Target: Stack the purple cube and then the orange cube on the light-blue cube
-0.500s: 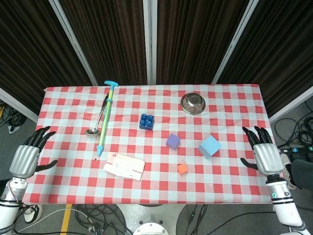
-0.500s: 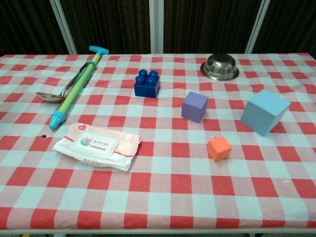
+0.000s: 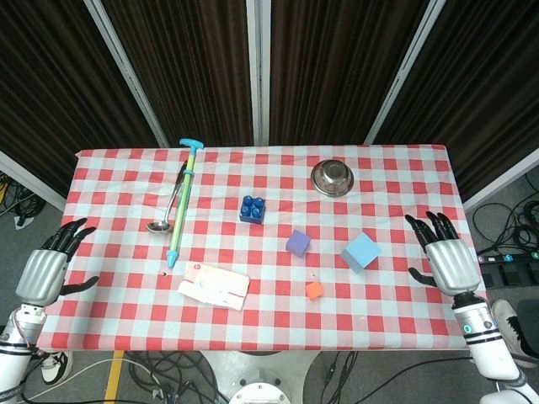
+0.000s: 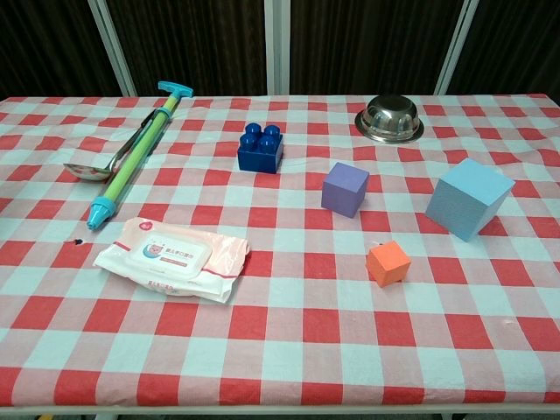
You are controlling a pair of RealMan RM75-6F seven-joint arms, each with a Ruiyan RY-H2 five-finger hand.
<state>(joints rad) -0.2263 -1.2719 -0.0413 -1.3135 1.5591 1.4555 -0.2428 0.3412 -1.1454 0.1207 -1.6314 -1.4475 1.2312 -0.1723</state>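
Your table (image 3: pixel 109 160) carries a red-and-white checked cloth with several things beyond the three cubes. On the left side a green-and-blue hand pump (image 3: pixel 183 204) lies lengthwise, and a metal ladle (image 3: pixel 166 212) lies just beside it on its left, the two close enough that you cannot tell from either view whether they touch. In front of them sits a flat pack of wet wipes (image 3: pixel 215 286). A dark blue toy brick (image 3: pixel 251 209) stands near the middle, and a steel bowl (image 3: pixel 332 178) stands toward the far right.

The purple cube (image 3: pixel 297 244) rests on the cloth right of centre. The light-blue cube (image 3: pixel 360 252) sits near it to the right, apart from it and turned at an angle to the checks. The orange cube (image 3: pixel 314 290) lies nearer the front edge, between the two and apart from both. None of the three is stacked. The toy brick is the nearest other thing to the purple cube, behind and to its left; nothing lies between the cubes themselves.

Your right hand (image 3: pixel 442 259) is over the right edge of the table, well apart from the light-blue cube, fingers spread and holding nothing. Your left hand (image 3: pixel 46 271) is off the left edge, fingers likewise apart, empty and touching nothing. Neither hand shows in the chest view.
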